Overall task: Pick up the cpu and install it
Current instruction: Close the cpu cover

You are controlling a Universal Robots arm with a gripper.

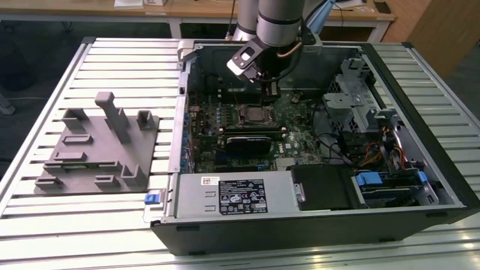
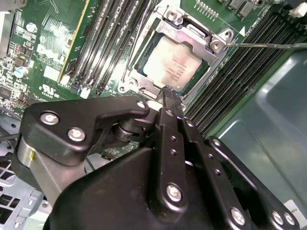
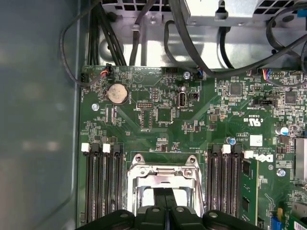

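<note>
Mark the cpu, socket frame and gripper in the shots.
cpu (image 2: 175,64), second wrist view, middle of its silvery top.
socket frame (image 2: 194,29), second wrist view, metal bar between two screws.
gripper (image 2: 169,92), second wrist view, at its fingertips.

Your arm: grey tube sections with a dark joint band. You'll note a silvery wrist block and a brownish cable beside it. Your gripper: matte black links, rounded plates, silver screws along each bar.
</note>
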